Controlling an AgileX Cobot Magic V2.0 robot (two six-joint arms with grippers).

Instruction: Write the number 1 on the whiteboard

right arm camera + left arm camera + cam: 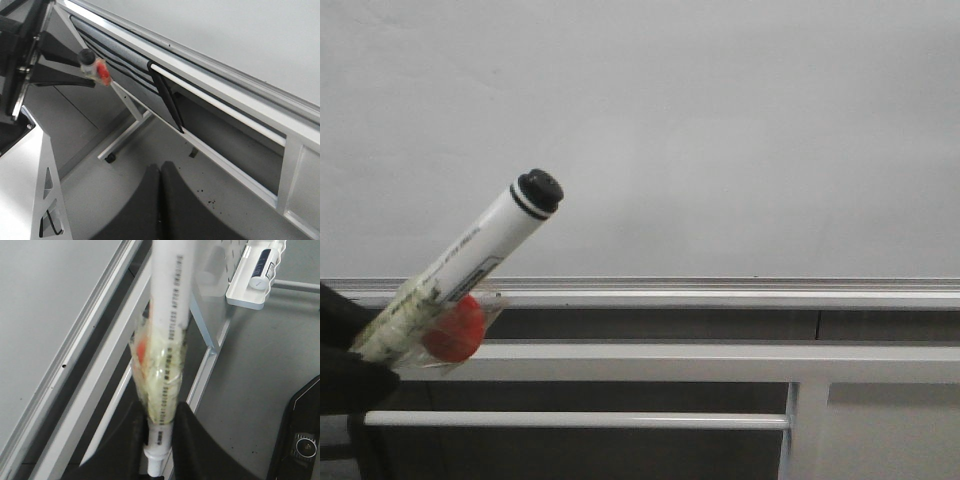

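left pincer (159,440) grips marker (470,270) | pincer mostly off-frame | whiteboard (720,130) blank

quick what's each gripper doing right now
Left gripper: shut on the marker pen.
Right gripper: shut, holding nothing.

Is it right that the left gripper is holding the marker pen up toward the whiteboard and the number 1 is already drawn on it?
Not quite. The left gripper does hold the marker pen up toward the whiteboard, but the front view shows the board blank: no stroke is drawn on it yet.
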